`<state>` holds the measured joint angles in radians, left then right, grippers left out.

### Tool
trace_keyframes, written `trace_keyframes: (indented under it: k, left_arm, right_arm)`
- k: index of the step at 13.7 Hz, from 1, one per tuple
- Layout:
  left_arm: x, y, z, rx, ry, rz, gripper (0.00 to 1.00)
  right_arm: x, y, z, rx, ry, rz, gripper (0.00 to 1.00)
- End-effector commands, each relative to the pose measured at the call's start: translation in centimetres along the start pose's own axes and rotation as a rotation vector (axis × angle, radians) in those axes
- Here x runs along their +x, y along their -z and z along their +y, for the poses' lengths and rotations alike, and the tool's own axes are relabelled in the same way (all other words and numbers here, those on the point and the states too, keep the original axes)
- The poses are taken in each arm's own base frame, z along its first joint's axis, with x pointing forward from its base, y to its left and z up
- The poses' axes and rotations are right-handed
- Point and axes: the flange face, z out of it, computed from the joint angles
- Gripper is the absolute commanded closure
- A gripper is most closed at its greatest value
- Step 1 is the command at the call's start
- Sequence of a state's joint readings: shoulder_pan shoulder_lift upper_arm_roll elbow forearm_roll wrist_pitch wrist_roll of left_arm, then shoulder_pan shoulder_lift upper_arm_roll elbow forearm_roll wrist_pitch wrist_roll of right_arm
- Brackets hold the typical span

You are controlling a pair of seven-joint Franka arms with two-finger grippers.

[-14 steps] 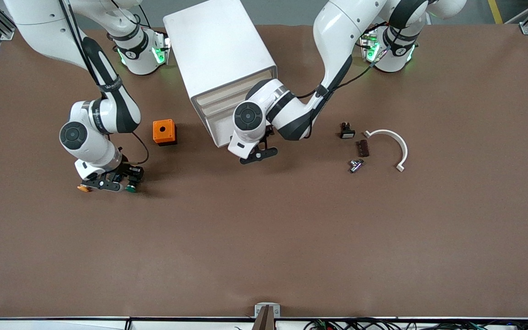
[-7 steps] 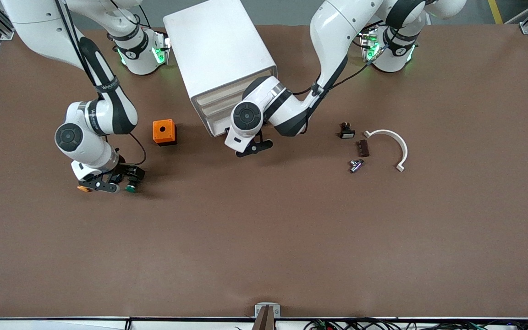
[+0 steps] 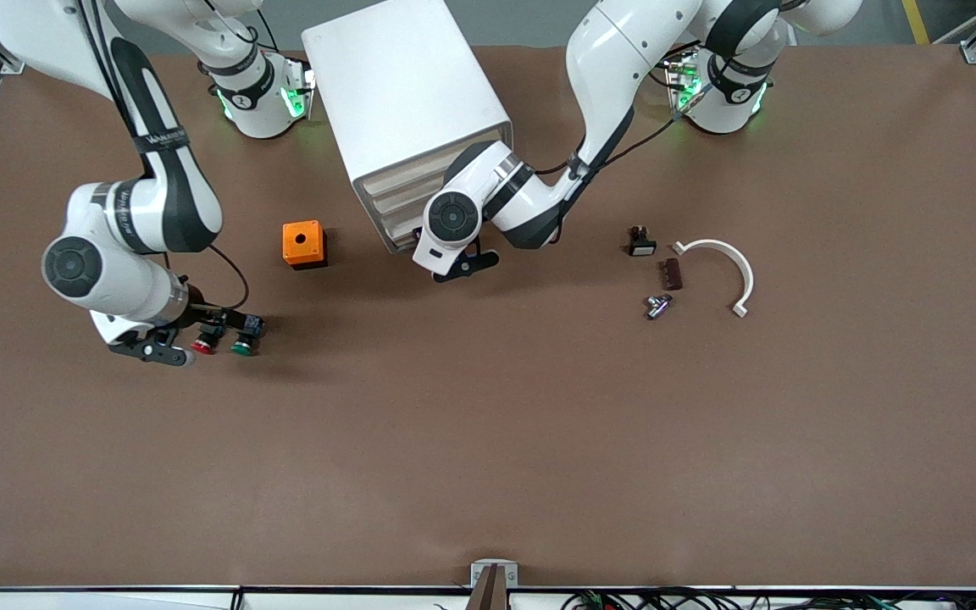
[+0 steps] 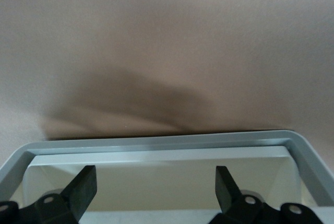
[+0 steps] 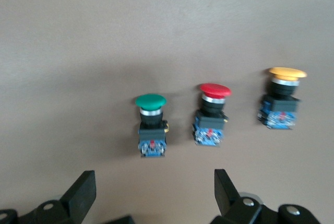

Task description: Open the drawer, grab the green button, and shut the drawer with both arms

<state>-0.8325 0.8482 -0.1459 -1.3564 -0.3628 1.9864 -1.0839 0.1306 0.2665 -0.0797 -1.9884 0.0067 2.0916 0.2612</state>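
The green-capped button (image 3: 242, 345) lies on the table beside a red-capped one (image 3: 202, 344); the right wrist view shows it (image 5: 151, 125) on its side and free. My right gripper (image 3: 149, 350) is open and empty (image 5: 152, 185), well above the table beside the buttons, toward the right arm's end. My left gripper (image 3: 461, 267) is open (image 4: 154, 179) at the front of the white cabinet (image 3: 403, 85). Its fingers straddle the rim of the lowest drawer (image 4: 167, 143), which sticks out only slightly (image 3: 399, 237).
An orange-capped button (image 5: 284, 96) lies in line with the other two. An orange box (image 3: 303, 244) sits near the cabinet. Toward the left arm's end lie a small black part (image 3: 641, 241), a brown piece (image 3: 671, 274), a metal part (image 3: 657, 305) and a white curved piece (image 3: 729, 263).
My right gripper has lifted off the buttons, uncovering the red one. My left gripper has moved toward the cabinet and the drawer has gone farther in.
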Motion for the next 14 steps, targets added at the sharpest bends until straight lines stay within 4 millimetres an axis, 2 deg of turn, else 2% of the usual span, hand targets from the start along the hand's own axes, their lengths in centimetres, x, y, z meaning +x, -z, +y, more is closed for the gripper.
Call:
trace_keyframes:
  k: [1, 3, 5, 7, 9, 11, 14]
  left_arm:
    - [-0.8, -0.3, 0.1, -0.012, 0.010, -0.030, 0.00]
    - [-1.0, -0.3, 0.2, -0.024, 0.022, -0.054, 0.00]
    - [-1.3, -0.3, 0.3, -0.035, 0.030, -0.075, 0.00]
    - [-1.2, -0.2, 0.4, -0.038, 0.031, -0.074, 0.00]
    - [-1.2, -0.2, 0.3, -0.036, 0.032, -0.075, 0.00]
    - [-1.2, -0.1, 0.3, -0.037, 0.031, -0.073, 0.00]
    - [-0.5, 1.0, 0.1, -0.046, 0.032, -0.056, 0.00]
  right_arm:
    - [0.4, 6.4, 0.9, 0.005, 0.077, -0.034, 0.00]
    - [0.7, 11.1, 1.9, 0.002, 0.079, -0.068, 0.00]
    - [-0.2, 15.4, 3.4, 0.008, 0.065, -0.083, 0.00]
    - [-1.7, 18.6, 5.3, 0.021, 0.107, -0.062, 0.00]
    - [-2.7, 20.6, 8.2, 0.036, 0.133, -0.047, 0.00]
    - [-3.6, 22.8, 10.4, 0.044, 0.128, -0.042, 0.00]
    - [-4.8, 27.5, 11.3, 0.043, 0.120, -0.042, 0.00]
